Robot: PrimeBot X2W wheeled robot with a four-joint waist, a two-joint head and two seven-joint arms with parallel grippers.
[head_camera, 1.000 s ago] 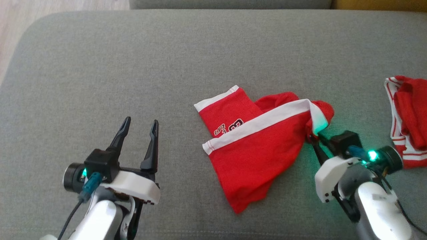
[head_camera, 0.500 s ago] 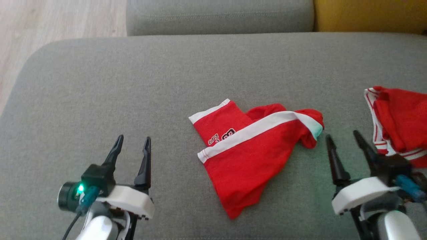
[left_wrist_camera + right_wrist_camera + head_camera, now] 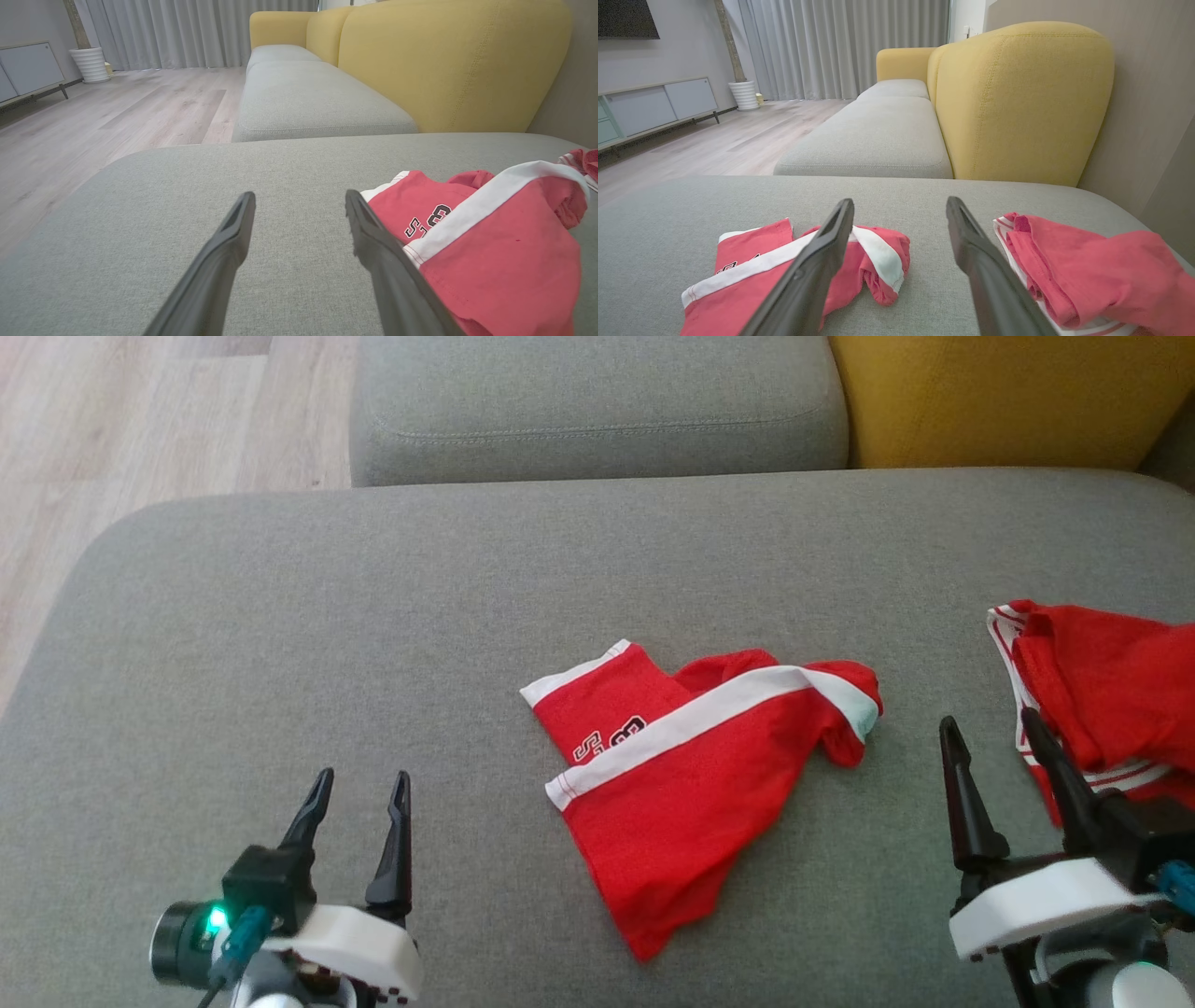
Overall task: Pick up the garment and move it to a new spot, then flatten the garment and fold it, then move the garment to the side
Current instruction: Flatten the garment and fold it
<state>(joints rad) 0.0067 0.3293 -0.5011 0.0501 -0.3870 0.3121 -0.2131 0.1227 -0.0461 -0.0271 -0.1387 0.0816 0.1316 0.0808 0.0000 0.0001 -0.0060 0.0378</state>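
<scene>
Where the garment [image 3: 681, 812] folds over, lettering hides.

Soft, even daylight comes through the pale grey pleated curtains [image 3: 840, 46] at the far end; the grey woven seat cushion [image 3: 373, 616] carries barely any shadow. The crumpled red fabric garment with white bands [image 3: 691, 775] looks washed pink in both wrist views, whose edges bow outward. The head view is slightly soft.
</scene>
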